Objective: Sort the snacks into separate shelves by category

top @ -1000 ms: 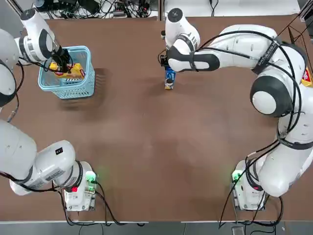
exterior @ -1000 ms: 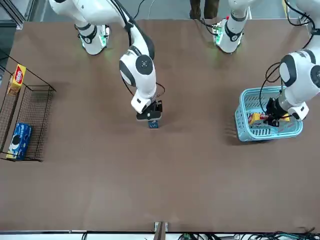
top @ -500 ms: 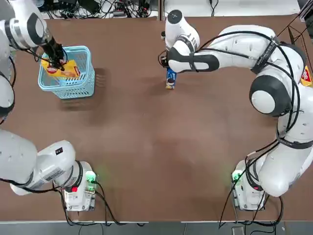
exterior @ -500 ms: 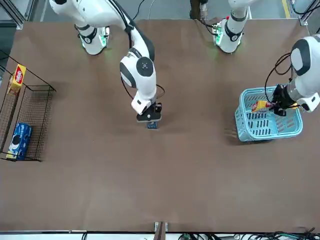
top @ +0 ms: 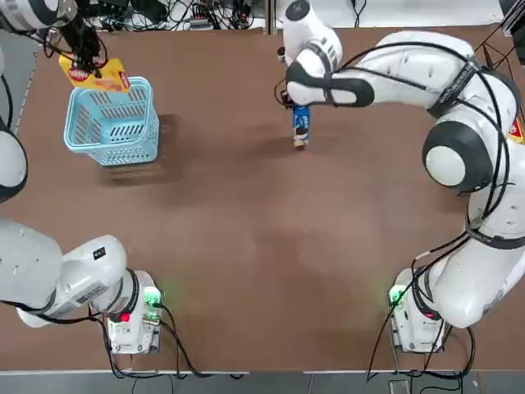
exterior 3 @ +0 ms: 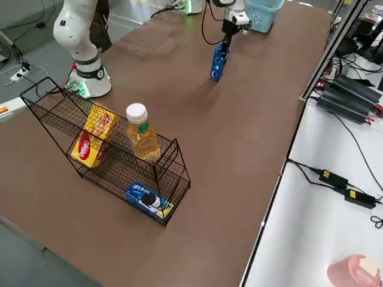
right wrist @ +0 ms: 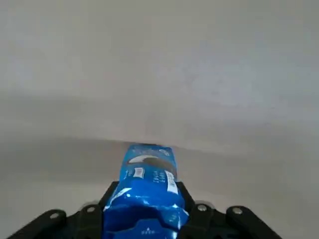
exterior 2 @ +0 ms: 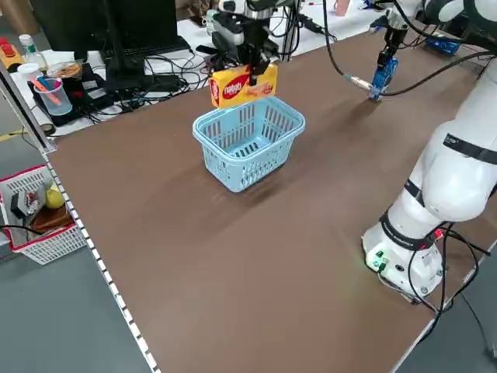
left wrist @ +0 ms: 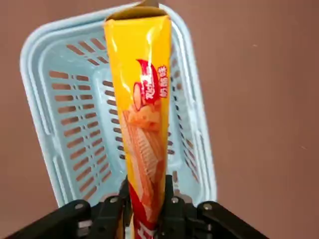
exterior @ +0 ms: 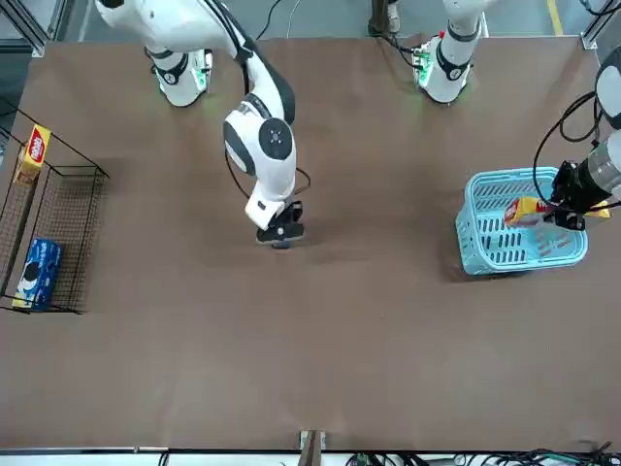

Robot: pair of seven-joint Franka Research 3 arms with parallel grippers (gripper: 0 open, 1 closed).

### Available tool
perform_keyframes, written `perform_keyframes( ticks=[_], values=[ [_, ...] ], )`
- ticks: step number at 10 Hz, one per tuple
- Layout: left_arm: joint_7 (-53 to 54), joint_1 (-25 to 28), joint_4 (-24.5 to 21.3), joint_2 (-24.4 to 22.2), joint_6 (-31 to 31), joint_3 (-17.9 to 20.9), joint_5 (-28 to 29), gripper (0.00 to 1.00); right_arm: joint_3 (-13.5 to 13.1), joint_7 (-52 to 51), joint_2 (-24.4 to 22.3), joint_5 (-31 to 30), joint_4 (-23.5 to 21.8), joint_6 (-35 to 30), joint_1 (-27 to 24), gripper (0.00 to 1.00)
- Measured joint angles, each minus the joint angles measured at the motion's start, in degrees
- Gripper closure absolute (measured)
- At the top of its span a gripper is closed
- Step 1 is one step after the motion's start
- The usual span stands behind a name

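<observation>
Surface: brown flat surface [top: 246,246]; both arms work over its far half as seen from the bases.
Shelves: black thin-wire rack with mesh tiers [exterior 3: 114,161] at the robot's right edge of the surface. It already carries a yellow-orange packet with a red oval logo [exterior 3: 93,142] on the upper tier, a clear bottle of amber liquid with a white cap [exterior 3: 141,134] beside it, and a blue packet with white marks [exterior 3: 148,200] on the lower tier.
Basket: light-blue slotted plastic basket [top: 115,123]; no packet shows inside it in the top or left wrist view.
Left end effector [left wrist: 145,209]: clamped narrow on a second yellow-orange packet [left wrist: 143,124], which hangs above the basket, well apart from the rack.
Right end effector [right wrist: 147,211]: closed on a second blue packet [top: 301,125], held upright near mid-surface.
Progress: judged partly done; two packets are shelved, two are in hand and not yet carried to their tiers.
Change, left: a second ago the yellow-orange packet sat low inside the basket; it is now lifted clear above the rim.
Change, right: the blue packet was loosely straddled then; the jaws have since narrowed onto it and it has shifted slightly.
</observation>
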Motion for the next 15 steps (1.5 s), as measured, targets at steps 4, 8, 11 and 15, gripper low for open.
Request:
perform_keyframes(
  ticks=[4, 8, 11, 15],
  values=[
    [-5.8, -0.1, 3.3, 1.3, -2.0, -6.0, 0.0, 0.74, -0.7, -25.6, -1.8, -0.5, 4.3, -19.0, -7.7, 0.52],
    [-9.3, -0.3, 4.9, 2.8, -2.0, -9.6, 0.0, 0.74, -2.6, -47.7, -2.3, -9.7, 3.7, -28.2, -16.1, 0.52],
    [-13.0, -1.9, 6.8, 5.1, -2.1, -11.8, 0.1, 0.74, -2.6, -55.3, -2.1, -21.2, 0.5, -29.0, -17.9, 0.52],
    [-29.2, -12.6, 12.1, 12.2, -2.8, -12.1, 5.3, 0.74, -2.6, -60.9, -2.0, -30.6, -4.8, -26.8, -19.5, 0.52]
  ],
)
